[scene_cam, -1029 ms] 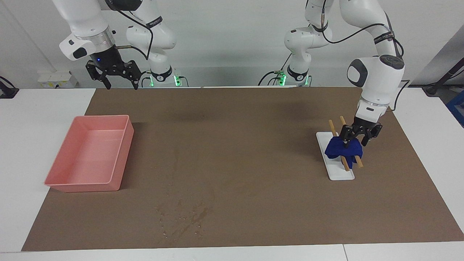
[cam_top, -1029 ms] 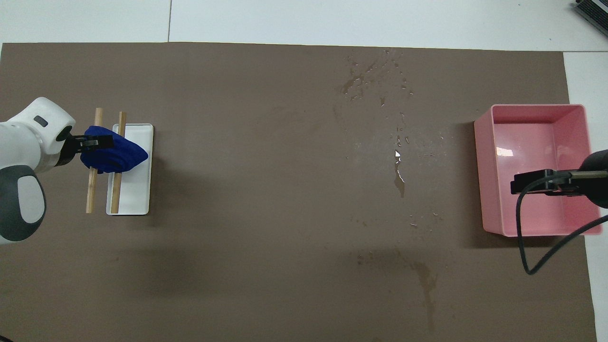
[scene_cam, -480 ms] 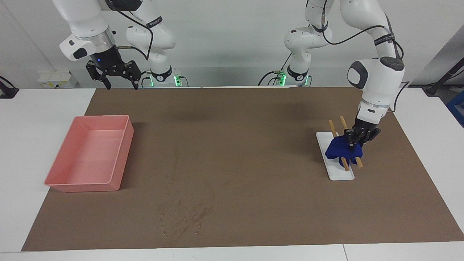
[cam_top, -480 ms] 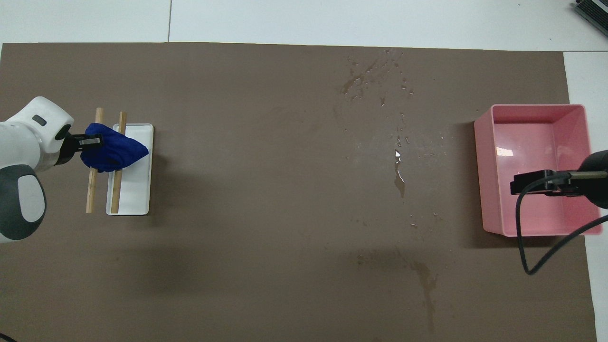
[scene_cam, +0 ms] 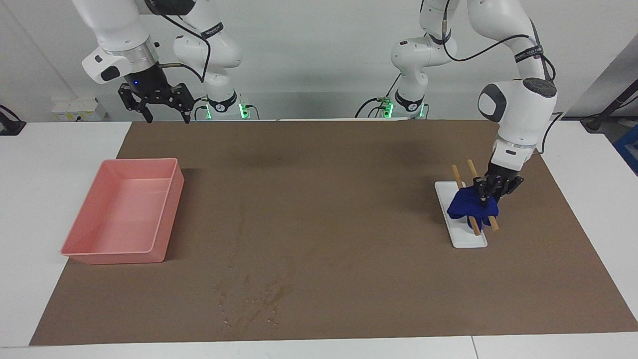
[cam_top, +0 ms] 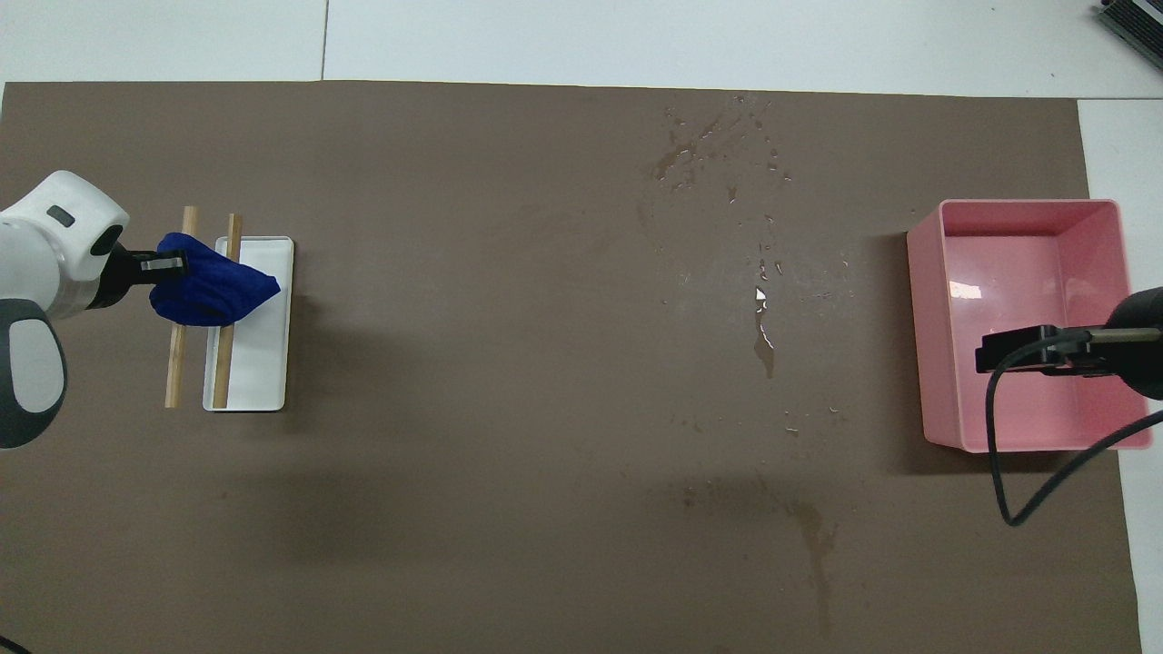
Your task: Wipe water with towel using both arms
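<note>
The blue towel (scene_cam: pixel 466 207) lies bunched over two wooden sticks (scene_cam: pixel 456 174) on a white tray (scene_cam: pixel 471 242) toward the left arm's end of the table. My left gripper (scene_cam: pixel 484 199) is shut on the towel's edge; in the overhead view the gripper (cam_top: pixel 168 265) pinches the towel (cam_top: pixel 218 291) from the side. The water (scene_cam: pixel 251 299) is a patch of droplets and dark streaks on the brown mat, farther from the robots than the tray; it also shows in the overhead view (cam_top: pixel 727 163). My right gripper (scene_cam: pixel 162 112) is open and waits high up, over the pink bin (cam_top: pixel 1027 203) in the overhead view.
An empty pink bin (scene_cam: pixel 139 160) stands toward the right arm's end of the table. The brown mat (scene_cam: pixel 349 164) covers most of the table. Fainter wet streaks (cam_top: pixel 813 536) lie nearer to the robots than the main water patch.
My left gripper has closed on the towel and drawn it slightly toward the left arm's end of the table. The right arm has not moved.
</note>
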